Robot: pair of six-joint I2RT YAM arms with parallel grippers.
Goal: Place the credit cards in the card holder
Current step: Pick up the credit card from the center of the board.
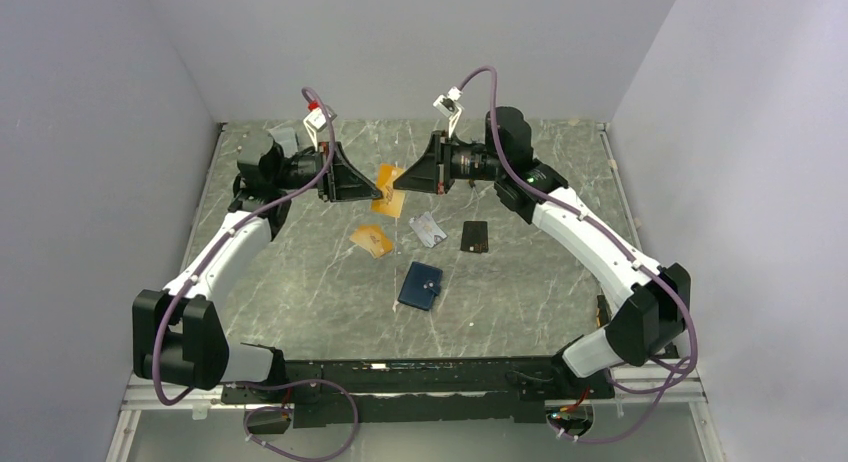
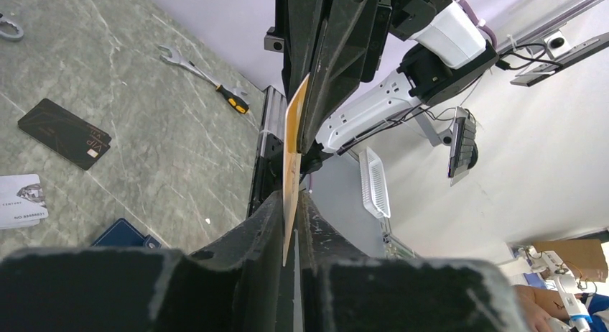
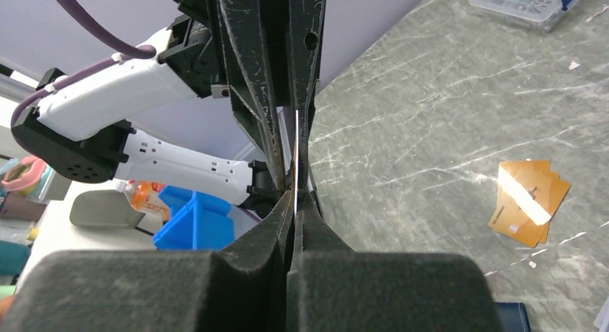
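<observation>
Right gripper (image 3: 295, 195) clamped on held orange card (image 2: 292, 145), midair over table (image 1: 300, 292) far-middle. Left gripper (image 2: 290, 203) jaws narrow around same card, grip unclear. Card holder (image 1: 420, 285) closed, table centre; loose orange cards (image 1: 371, 241), silvery card (image 1: 427, 229), black card (image 1: 474, 236) just beyond.

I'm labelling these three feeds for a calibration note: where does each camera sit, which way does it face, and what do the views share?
Top external: above and behind the bases, looking down on the grey marbled table; both whole arms show, left gripper and right gripper tip to tip.
Left wrist: on the left arm, facing along its own black fingers toward the right arm.
Right wrist: on the right arm, facing along its own fingers toward the left arm.
Shared: all show the orange-gold flat card between the grippers.
</observation>
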